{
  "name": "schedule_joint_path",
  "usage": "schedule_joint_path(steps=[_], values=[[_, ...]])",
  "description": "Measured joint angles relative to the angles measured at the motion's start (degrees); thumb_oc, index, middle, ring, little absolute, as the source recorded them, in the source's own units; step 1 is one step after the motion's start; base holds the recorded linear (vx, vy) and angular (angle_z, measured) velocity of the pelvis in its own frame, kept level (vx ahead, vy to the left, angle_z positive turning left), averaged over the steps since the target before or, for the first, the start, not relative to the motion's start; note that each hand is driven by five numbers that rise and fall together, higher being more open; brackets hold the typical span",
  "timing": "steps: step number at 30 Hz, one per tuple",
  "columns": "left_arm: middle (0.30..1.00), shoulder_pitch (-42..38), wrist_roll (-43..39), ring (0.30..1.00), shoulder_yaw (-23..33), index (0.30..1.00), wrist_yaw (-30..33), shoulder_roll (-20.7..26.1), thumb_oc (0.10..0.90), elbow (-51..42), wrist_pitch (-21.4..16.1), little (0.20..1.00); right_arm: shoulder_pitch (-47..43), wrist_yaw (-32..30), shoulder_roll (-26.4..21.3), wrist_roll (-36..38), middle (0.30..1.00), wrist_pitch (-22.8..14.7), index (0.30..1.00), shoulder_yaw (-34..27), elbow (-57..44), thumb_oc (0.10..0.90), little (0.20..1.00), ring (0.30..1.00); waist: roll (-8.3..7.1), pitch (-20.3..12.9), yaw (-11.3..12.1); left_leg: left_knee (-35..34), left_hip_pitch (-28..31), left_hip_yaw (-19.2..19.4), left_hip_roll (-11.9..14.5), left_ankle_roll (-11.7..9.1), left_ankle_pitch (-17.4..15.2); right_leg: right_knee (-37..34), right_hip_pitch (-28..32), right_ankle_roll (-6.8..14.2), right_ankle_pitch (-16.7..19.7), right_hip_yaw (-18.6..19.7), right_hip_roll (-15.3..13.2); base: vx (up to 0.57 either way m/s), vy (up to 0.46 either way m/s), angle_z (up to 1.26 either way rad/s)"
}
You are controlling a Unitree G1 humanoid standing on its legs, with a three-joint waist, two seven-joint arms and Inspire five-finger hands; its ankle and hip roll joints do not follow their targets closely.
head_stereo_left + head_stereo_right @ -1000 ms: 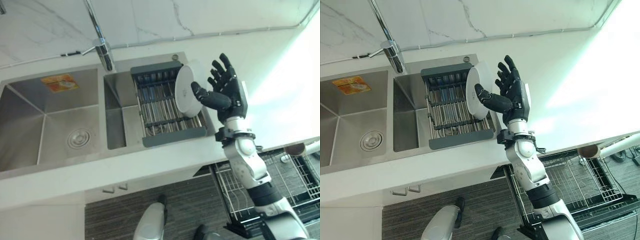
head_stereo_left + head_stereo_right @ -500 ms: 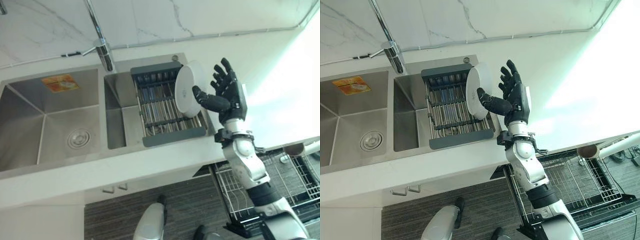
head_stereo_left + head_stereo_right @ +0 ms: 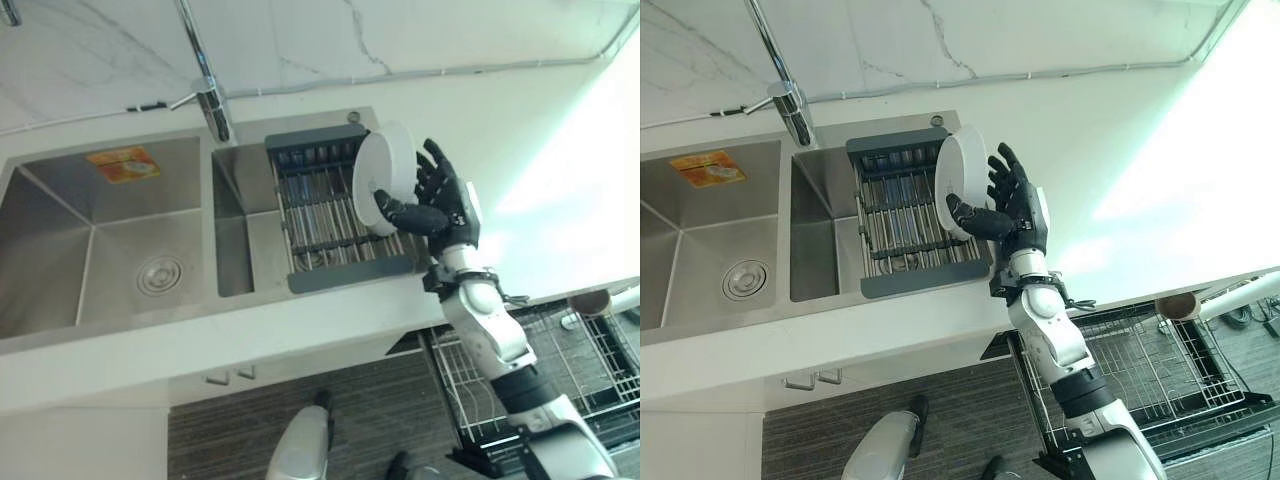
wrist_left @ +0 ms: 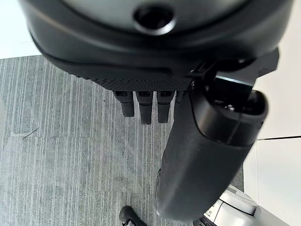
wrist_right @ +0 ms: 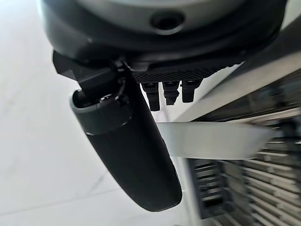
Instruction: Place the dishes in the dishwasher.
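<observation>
Right hand [image 3: 436, 205] closed in on plate [image 3: 385, 170] (upright) | drying rack [image 3: 330, 215]

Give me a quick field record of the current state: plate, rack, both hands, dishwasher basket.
plate: white plate standing on edge at the right end of the sink rack
rack: dark drying rack set in the right sink basin
right hand: right hand at the plate, thumb across its face, fingers behind its rim; closing, grasp not confirmed
left hand: left hand over grey floor, fingers straight, holding nothing
dishwasher basket: wire basket pulled out below the counter, lower right
</observation>
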Motion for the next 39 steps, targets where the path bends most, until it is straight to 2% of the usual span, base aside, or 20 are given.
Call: schedule_joint_path(steps=[1,5,7,21,27,29,33,34,37,39], values=[[0.900,0.1,0.0,0.900,0.0,0.900,0.0,0.0,0.800,-0.2,0.0,0.900,-0.1,0.0,-0.2,0.0,0.300,0.2,0.300,0.0,0.1,0.400,0.300,0.300,-0.12,0.0,0.0,0.0,0.0,0.0,0.0,0.0,0.0,0.0,0.0,0.0,0.0,0.0,0.0,0.00,0.000,0.00],[0.900,0.0,0.0,0.900,0.0,0.900,0.0,0.5,0.800,-0.3,0.0,0.900,-0.4,-0.9,-0.3,-0.1,0.300,0.8,0.300,-0.3,0.1,0.400,0.300,0.300,-0.91,0.1,0.0,0.0,0.0,0.0,0.0,0.0,0.0,0.0,0.1,0.0,0.0,0.0,0.0,0.00,0.000,0.00],[0.900,0.0,0.0,0.900,0.0,0.900,0.0,1.4,0.800,-0.3,-0.1,0.900,-1.3,-0.3,-0.2,-0.3,0.300,1.3,0.300,1.3,0.0,0.400,0.300,0.300,-0.93,0.1,0.0,0.0,0.0,-0.2,0.0,0.0,0.0,-0.2,0.2,0.0,0.0,-0.3,0.0,-0.01,0.000,0.05],[0.900,0.1,0.1,0.900,0.1,0.900,0.1,1.5,0.800,-0.3,0.0,0.900,-1.3,-1.0,-0.2,-1.3,0.300,1.6,0.300,2.0,0.3,0.400,0.300,0.300,-1.01,0.1,0.1,-0.1,0.8,-0.3,0.1,0.0,0.0,-0.5,1.2,-0.4,-0.2,-0.6,0.1,-0.02,-0.014,0.00],[0.900,-0.2,1.7,0.900,0.1,0.900,0.1,1.4,0.800,-0.5,-0.1,0.900,0.6,-0.5,1.1,0.6,0.300,-5.1,0.300,3.4,0.2,0.400,0.300,0.300,-0.92,0.1,-0.5,-0.4,2.0,1.2,1.1,-0.2,0.0,-0.5,1.1,-0.6,0.0,0.7,0.4,-0.06,-0.041,-0.16],[0.900,-0.4,1.7,0.900,0.1,0.900,0.1,1.2,0.800,-0.4,0.0,0.900,1.1,-0.2,2.4,0.9,0.300,-6.9,0.300,3.4,-0.5,0.400,0.300,0.300,-0.90,0.1,-0.7,-1.1,3.5,3.5,2.1,-0.2,0.0,-0.5,1.0,-0.8,0.4,1.7,0.3,-0.05,-0.027,-0.50],[0.900,-0.7,2.2,0.900,0.1,0.900,0.2,1.0,0.800,-1.0,0.9,0.900,1.8,-0.4,2.5,0.9,0.300,-10.4,0.300,3.1,-7.4,0.400,0.300,0.300,-0.58,-0.1,-4.9,-1.5,5.7,7.1,4.0,-0.9,-0.4,-0.7,0.9,-1.2,1.4,2.1,0.2,-0.06,-0.054,-0.58],[0.900,-0.9,2.2,0.900,0.0,0.900,0.1,1.0,0.800,-0.6,1.3,0.900,3.1,-0.1,2.0,1.2,0.300,-13.0,0.300,3.1,-10.7,0.400,0.300,0.300,-0.50,-1.0,-5.7,-1.6,6.2,9.0,4.9,-1.2,-0.7,-0.8,0.0,-0.9,2.2,2.7,0.2,-0.03,-0.053,-0.89],[0.900,-1.6,3.8,0.900,-2.0,0.900,0.6,1.4,0.800,0.4,1.7,0.900,5.5,0.1,1.7,3.4,0.300,-18.3,0.300,-0.2,-15.2,0.400,0.300,0.300,-0.31,-3.6,-10.4,-2.1,7.3,11.0,6.3,-1.6,-0.7,-0.9,-1.1,-0.9,3.1,5.2,1.4,-0.02,-0.067,-0.62],[0.900,-1.4,3.8,0.900,-2.4,0.900,1.1,1.2,0.800,1.1,2.2,0.900,7.2,-0.3,0.7,4.4,0.300,-20.0,0.300,-3.4,-16.7,0.400,0.300,0.300,-0.05,-4.9,-12.5,-2.2,8.0,11.9,7.2,-2.3,-1.0,-0.8,-1.9,-1.2,3.3,7.0,2.4,0.00,-0.073,-0.55]])
